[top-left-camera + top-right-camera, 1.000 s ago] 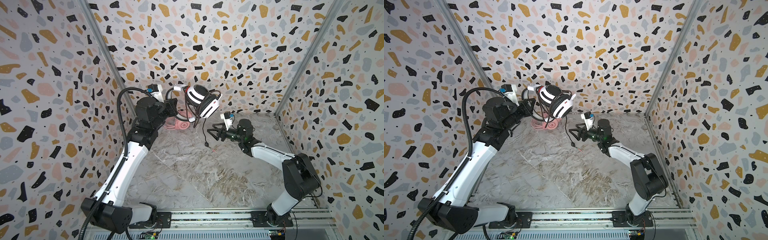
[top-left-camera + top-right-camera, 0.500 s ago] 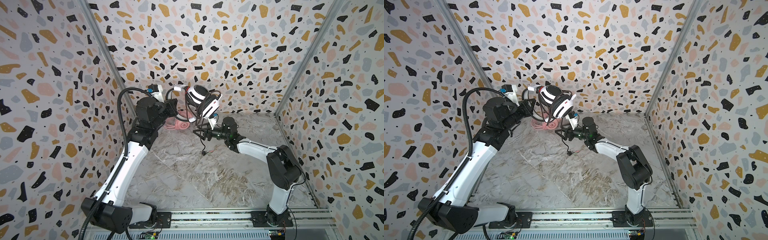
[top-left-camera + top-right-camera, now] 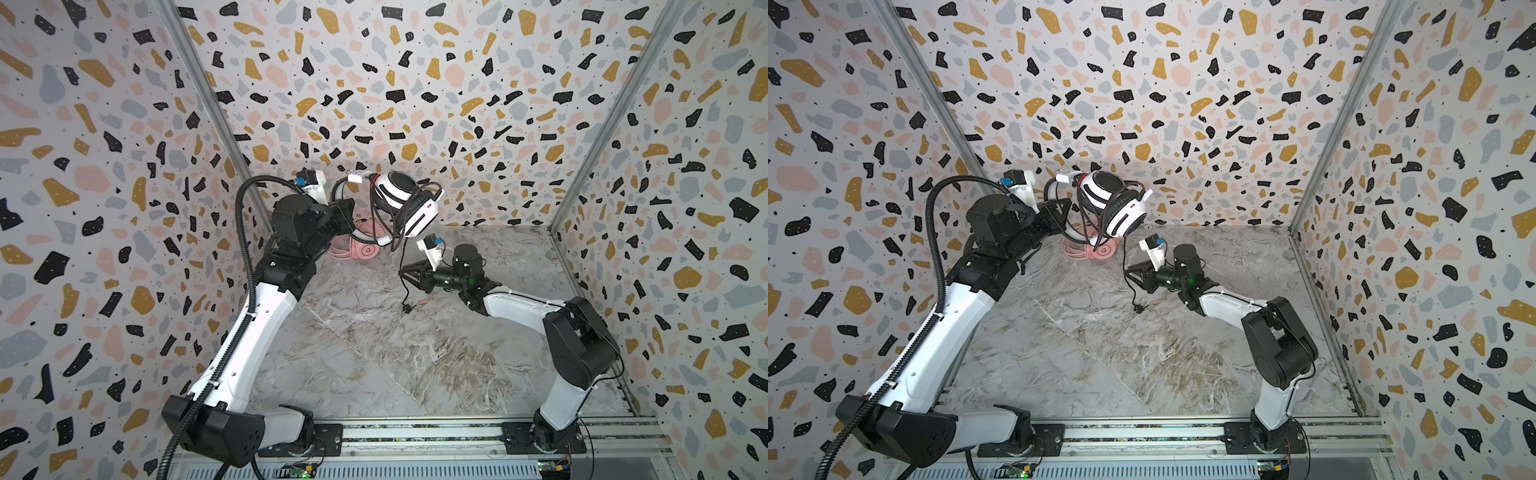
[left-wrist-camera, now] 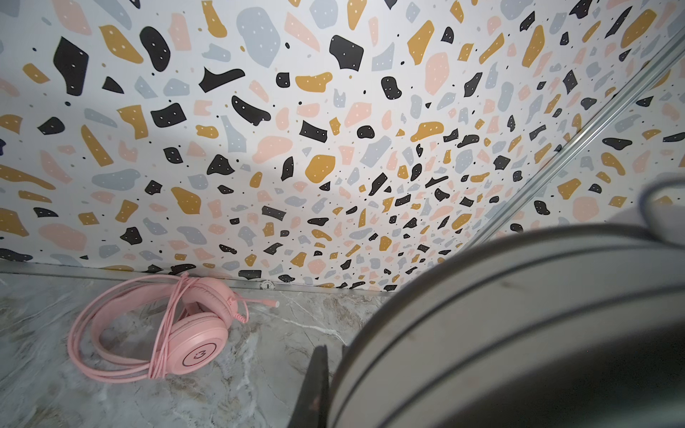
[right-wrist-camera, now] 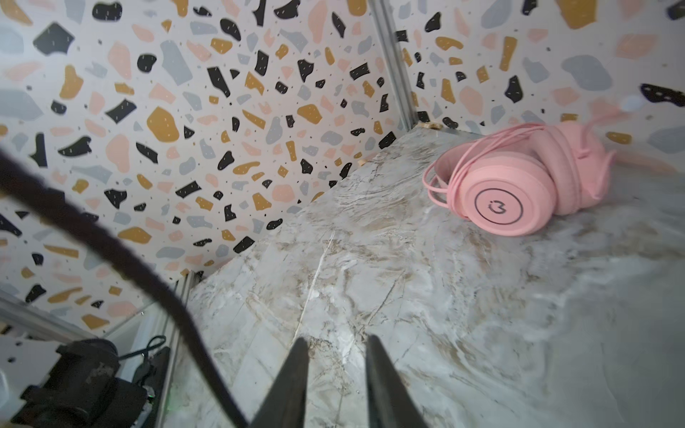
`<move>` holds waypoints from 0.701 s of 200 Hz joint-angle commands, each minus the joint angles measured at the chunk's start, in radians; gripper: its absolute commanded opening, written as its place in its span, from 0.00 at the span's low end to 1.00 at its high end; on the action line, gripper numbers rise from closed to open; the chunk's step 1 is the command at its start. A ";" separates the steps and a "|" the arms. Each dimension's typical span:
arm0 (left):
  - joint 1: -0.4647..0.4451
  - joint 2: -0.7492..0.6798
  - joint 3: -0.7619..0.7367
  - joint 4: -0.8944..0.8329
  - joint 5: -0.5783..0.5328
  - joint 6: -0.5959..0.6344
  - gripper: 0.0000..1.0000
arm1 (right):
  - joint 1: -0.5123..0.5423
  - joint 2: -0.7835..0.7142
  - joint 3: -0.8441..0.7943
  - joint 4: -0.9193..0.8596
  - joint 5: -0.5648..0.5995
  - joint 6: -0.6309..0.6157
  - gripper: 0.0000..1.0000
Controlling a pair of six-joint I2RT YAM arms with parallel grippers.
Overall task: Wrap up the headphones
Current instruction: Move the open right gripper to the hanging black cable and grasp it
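Currently on Hand: Two Headsets, Two Grippers

Item one, white headset (image 3: 413,205). You had it lifted clear of the table (image 3: 374,357), up near the back wall (image 3: 415,104), with its ear cups tilted. Your left gripper (image 3: 351,220) was clamped tight on its headband (image 4: 519,315), which filled the near corner of the left wrist view beside one black finger (image 4: 315,381).

Item two, cord (image 3: 402,259). Black, it was looped several turns round the white headset, and its free end hung down past your right gripper (image 5: 336,339). Its plug (image 3: 409,307) sat at table level below that gripper. Whether it touched the surface could not be told.

Item three, right gripper. You held it low over the table, pointing toward the hanging cord. Its jaws stood partly apart with nothing between them. In the right wrist view the cord passed just to one side of the fingers, outside the gap.

Item four, pink headset (image 3: 365,249). It lay on its side on the table against the back wall, below the white headset. Its own pink cord was wound round the band and cups. It was apart from both grippers.
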 commanded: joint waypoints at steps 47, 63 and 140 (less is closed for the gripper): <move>0.008 -0.016 0.010 0.128 0.011 -0.032 0.00 | -0.042 -0.194 -0.079 -0.064 -0.021 -0.085 0.60; 0.008 -0.015 0.008 0.135 0.014 -0.038 0.00 | -0.024 -0.183 -0.065 -0.080 -0.026 -0.108 0.64; 0.008 -0.014 0.014 0.127 0.020 -0.044 0.00 | 0.056 -0.015 0.055 -0.060 -0.027 -0.108 0.68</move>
